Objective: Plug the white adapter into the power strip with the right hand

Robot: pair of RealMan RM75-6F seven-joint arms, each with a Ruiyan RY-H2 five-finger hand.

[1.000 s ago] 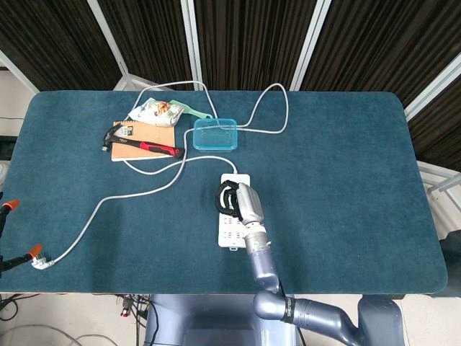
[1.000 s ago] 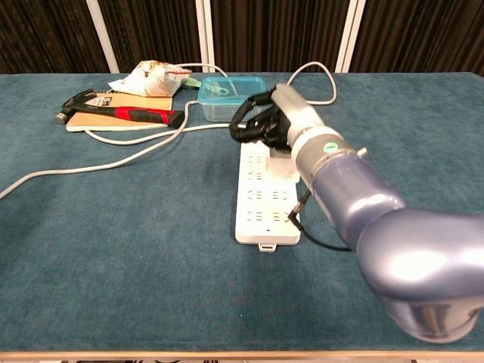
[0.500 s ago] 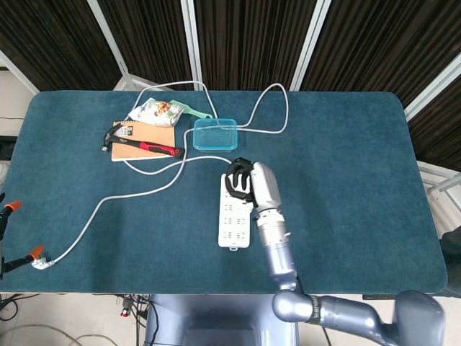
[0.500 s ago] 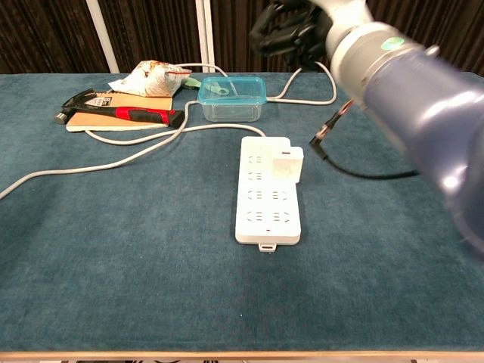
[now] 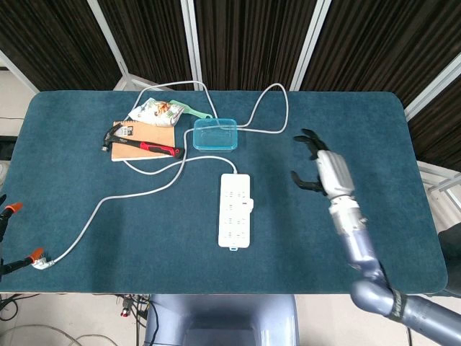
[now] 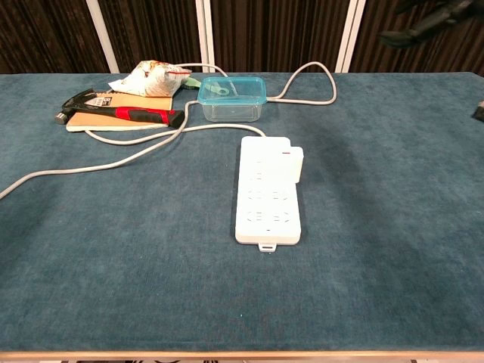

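The adapter [image 6: 292, 164] stands at the right edge of the strip [image 6: 267, 190], near its cord end, and looks seated, though we cannot tell whether it is pushed fully home. Our right hand [image 5: 322, 169] hangs above the bench [image 5: 374, 144], well apart from the strip, its fingers [image 5: 303, 182] spread wide and holding nothing; the left hand's fingertips show at the left edge of view. If a final press is needed, we should come down squarely on the adapter's top, without tilting it.
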